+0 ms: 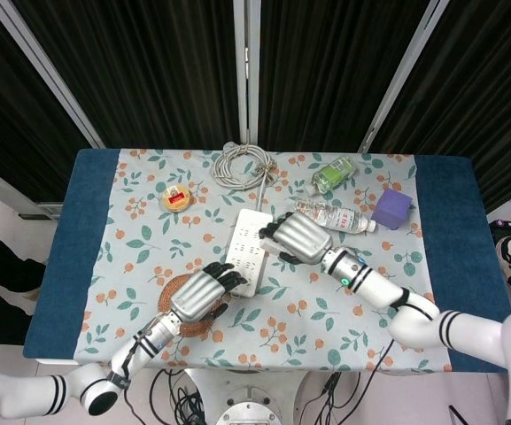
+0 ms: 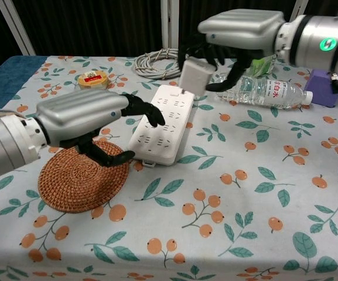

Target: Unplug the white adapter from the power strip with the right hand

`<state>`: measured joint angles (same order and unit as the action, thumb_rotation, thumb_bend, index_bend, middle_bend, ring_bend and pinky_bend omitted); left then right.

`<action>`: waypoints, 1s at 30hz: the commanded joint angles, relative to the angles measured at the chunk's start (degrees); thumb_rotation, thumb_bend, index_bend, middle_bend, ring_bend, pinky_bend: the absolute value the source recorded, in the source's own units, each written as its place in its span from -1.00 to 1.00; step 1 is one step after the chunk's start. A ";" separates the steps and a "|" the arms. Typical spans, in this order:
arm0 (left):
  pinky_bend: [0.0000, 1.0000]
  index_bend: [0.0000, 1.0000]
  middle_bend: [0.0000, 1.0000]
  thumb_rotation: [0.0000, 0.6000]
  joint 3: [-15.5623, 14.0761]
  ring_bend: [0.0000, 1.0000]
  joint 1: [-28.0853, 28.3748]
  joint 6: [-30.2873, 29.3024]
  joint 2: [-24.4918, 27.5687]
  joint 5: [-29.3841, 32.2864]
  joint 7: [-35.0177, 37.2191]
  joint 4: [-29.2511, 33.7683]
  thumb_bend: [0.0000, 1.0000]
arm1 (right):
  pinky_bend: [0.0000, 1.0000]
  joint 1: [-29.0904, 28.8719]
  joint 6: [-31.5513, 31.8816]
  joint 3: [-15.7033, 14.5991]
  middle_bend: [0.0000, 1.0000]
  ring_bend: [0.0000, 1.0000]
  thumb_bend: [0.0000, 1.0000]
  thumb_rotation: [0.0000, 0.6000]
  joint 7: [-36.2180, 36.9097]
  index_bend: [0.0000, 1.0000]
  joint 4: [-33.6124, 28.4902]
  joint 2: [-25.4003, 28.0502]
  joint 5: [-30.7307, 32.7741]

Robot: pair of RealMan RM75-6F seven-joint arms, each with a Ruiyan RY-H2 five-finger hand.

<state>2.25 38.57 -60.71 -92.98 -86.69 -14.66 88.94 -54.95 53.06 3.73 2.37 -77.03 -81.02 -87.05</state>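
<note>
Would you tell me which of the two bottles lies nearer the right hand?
The clear water bottle, lying just beside the right hand; the green bottle lies farther back.

The clear water bottle [image 2: 269, 91] lying on the tablecloth carries a white label with red Chinese characters, of which "白水" can be made out in the chest view, while the print on the small round tin [image 2: 92, 81] and the green bottle [image 1: 332, 173] is too small to read.
</note>
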 commanded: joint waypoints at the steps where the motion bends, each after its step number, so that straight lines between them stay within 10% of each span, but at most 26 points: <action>1: -0.57 -0.59 -0.53 1.00 0.32 -0.74 -1.97 -4.01 3.03 -1.30 0.38 2.43 -0.24 | -0.01 4.56 -0.20 -1.08 0.37 -0.03 -0.13 1.00 2.74 0.66 -5.03 4.94 5.13; 15: -0.82 -0.71 -0.61 1.00 1.22 -0.80 -13.49 -19.47 13.06 1.98 5.00 2.80 -0.64 | -0.66 9.84 -8.16 -3.68 -0.69 -0.88 -0.56 1.00 18.88 -0.95 -4.05 6.48 8.47; 23: -0.83 -0.71 -0.61 1.00 1.11 -0.80 -19.44 -23.90 16.47 5.18 9.45 0.29 -0.65 | -0.92 13.15 -4.54 -4.00 -1.00 -1.00 -0.59 1.00 20.92 -1.00 -6.45 10.72 6.21; 30: -0.88 -0.71 -0.61 1.00 0.38 -0.80 -25.17 -27.48 20.04 7.29 13.12 -2.03 -0.65 | -0.92 26.10 16.78 -4.52 -0.86 -1.00 -0.59 1.00 7.13 -1.00 -11.55 14.88 6.45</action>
<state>2.96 14.44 -87.51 -73.84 -79.95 -2.29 87.52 -35.98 59.93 -0.37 17.60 -85.50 -68.54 -80.89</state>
